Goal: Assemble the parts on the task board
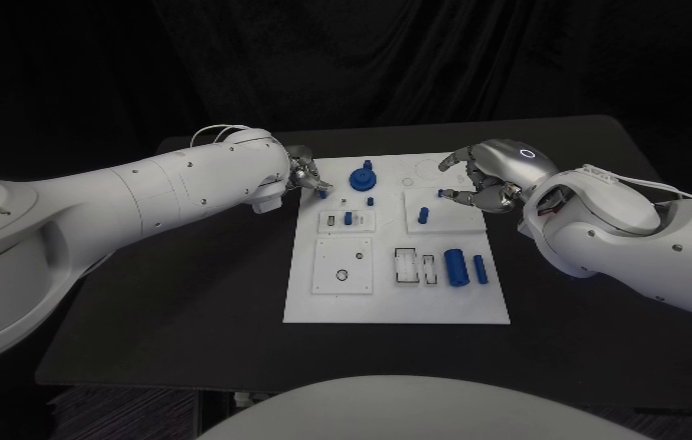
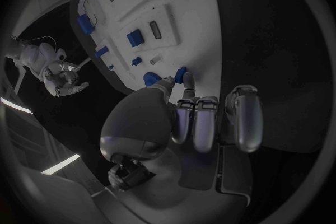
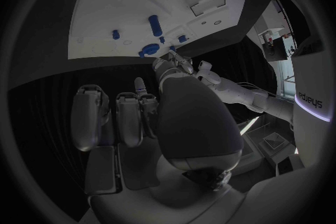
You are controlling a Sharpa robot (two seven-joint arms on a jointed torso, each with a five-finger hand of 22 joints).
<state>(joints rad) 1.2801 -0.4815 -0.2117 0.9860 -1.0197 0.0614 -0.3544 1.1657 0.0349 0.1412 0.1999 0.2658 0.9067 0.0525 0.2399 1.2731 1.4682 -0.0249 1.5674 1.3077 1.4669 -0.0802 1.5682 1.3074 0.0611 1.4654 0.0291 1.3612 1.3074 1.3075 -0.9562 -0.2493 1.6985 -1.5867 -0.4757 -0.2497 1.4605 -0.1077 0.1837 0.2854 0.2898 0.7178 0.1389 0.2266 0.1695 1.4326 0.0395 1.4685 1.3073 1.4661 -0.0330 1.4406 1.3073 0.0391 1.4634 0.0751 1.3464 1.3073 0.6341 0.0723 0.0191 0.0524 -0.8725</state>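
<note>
Blue knobbed part [image 1: 364, 176] stands just beside left hand [image 1: 304, 177].

Both hands, left hand [image 1: 303, 176] and right hand [image 1: 488, 175] (fingers curled), hover empty.

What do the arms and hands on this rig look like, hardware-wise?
Both arms are smooth white shells with small dark fastener dots. The left arm has thin pale cables looping near its wrist; the right arm has similar wires on its upper side. Each ends in a silver metallic hand with segmented fingers: left hand, right hand. The right hand's back carries a small ring-shaped mark.
</note>
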